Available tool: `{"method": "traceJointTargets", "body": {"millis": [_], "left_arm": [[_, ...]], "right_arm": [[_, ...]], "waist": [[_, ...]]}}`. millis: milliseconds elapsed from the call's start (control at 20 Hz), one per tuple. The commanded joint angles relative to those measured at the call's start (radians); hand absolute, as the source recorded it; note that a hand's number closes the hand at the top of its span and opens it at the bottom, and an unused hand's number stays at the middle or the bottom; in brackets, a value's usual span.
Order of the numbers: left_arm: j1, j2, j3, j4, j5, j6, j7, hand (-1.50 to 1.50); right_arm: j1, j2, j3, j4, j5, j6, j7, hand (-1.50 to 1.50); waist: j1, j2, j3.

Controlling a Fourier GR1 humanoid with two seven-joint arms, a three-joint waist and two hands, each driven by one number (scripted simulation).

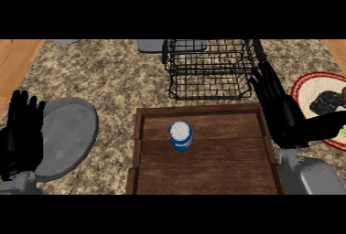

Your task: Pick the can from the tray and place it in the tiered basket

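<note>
Speckled beige-brown granite counter [115, 77] fills most of the view — evenly lit, no strong shadows. Strips of orange-brown wood [17, 57] border it at upper left and upper right. Grey objects [152, 45] are cut off along the top edge — identity unclear.

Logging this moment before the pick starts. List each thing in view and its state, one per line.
can: upright on the tray, not held
tray: flat on the counter, holding only the can
tiered basket: upright behind the tray, nothing visible in it
left hand: open, fingers up, resting at the left edge
right hand: open, beside the tray's right rim
</note>
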Motion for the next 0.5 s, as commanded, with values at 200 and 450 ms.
{"method": "traceJointTargets", "body": {"millis": [200,450], "left_arm": [[-0.089,0.047,-0.212,0.008,-0.219,-0.030,-0.028,0.00],[-0.121,0.024,-0.298,0.020,-0.258,-0.051,0.000,0.00]], "right_arm": [[-0.213,0.090,-0.069,0.064,-0.294,0.281,-0.081,1.50],[-0.184,0.144,-0.092,0.233,-0.491,0.388,0.026,-1.50]], "waist": [[0.015,0.017,-0.044],[0.024,0.028,-0.042]]}}
